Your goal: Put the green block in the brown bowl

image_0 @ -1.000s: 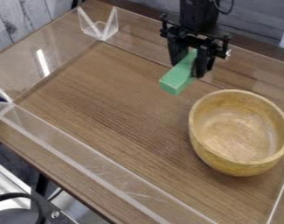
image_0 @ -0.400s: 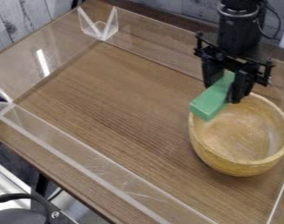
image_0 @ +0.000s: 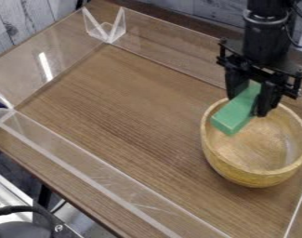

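While the black gripper (image_0: 255, 91) hangs pointing down over the left part of the brown wooden bowl (image_0: 256, 141), its two fingers are partly closed and clamp the upper end of the green block (image_0: 238, 112) between them. That block tilts, its lower end dipping toward the bowl's near-left rim and appearing to sit just above or inside that rim; whether it touches the wood I cannot tell from this angle. Its top face shows a lighter green than its side.

Round and shallow, the bowl has a thick rim and pale grain, and it stands on the right side of the dark wood-grain table (image_0: 116, 102), close to the right edge of the view. A clear acrylic wall (image_0: 66, 153) runs along the near and left sides of the table, catching glare. At the far left corner a small clear angled bracket (image_0: 106, 25) stands upright, well apart from the bowl.
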